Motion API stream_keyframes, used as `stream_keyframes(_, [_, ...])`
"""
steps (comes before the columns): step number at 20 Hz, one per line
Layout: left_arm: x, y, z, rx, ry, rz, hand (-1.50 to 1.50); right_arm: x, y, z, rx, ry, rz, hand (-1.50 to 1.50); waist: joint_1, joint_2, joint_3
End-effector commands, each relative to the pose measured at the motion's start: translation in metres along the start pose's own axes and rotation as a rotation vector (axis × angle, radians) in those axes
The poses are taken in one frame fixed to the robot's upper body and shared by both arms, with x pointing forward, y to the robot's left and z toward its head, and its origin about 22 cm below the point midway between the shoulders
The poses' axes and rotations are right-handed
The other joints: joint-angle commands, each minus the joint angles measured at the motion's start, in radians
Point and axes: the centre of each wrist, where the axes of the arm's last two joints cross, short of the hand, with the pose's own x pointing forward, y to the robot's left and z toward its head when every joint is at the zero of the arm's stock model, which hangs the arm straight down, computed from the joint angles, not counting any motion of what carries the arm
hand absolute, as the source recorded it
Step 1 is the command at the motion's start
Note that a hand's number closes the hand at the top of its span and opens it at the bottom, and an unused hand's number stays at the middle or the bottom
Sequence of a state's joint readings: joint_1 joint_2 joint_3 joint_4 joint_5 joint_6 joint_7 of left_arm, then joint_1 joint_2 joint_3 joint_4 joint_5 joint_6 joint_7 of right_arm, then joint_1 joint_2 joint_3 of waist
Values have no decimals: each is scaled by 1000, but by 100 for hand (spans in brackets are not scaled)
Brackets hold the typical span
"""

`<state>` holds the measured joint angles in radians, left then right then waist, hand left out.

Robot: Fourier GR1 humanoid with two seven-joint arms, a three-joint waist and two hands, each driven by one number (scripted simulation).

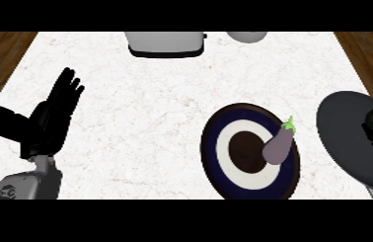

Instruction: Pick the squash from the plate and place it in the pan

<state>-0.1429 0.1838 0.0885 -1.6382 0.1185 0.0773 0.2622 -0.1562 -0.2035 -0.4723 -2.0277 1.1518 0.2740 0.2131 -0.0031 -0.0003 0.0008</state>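
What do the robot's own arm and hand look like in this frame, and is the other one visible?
The left hand shows clearly: matte black all over, with slim fingers and a blocky black wrist section behind it. Below that comes the forearm, a rounded light grey shell bearing a small dark marking near its lower end. No cables show. The right hand is partly in view at the right edge.

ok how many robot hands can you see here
2: the left hand, open with fingers up, rests at the view's left side over the counter. The right hand shows partly at the right edge of this view.

white marbled counter (182, 98), toaster (165, 42) at far edge, pale rounded object (247, 36) beside it (cut off)
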Motion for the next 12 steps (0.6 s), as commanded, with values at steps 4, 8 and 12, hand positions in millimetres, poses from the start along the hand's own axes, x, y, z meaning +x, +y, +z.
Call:
stream_keyframes(4, [-15, -1, -12, -4, 16, -6, 0, -81, 15, -32, 5, 0, -29, 150, -1, 2, 0])
stream_keyframes(8, [-17, -14, 2, -26, 7, -8, 0, -107, 52, -53, 52, -17, -81, 150, 10, 2, 0])
stream_keyframes(12, [10, 11, 3, -26, -4, -10, 0, -131, 81, -57, 101, -46, -98, 150, 12, 1, 0])
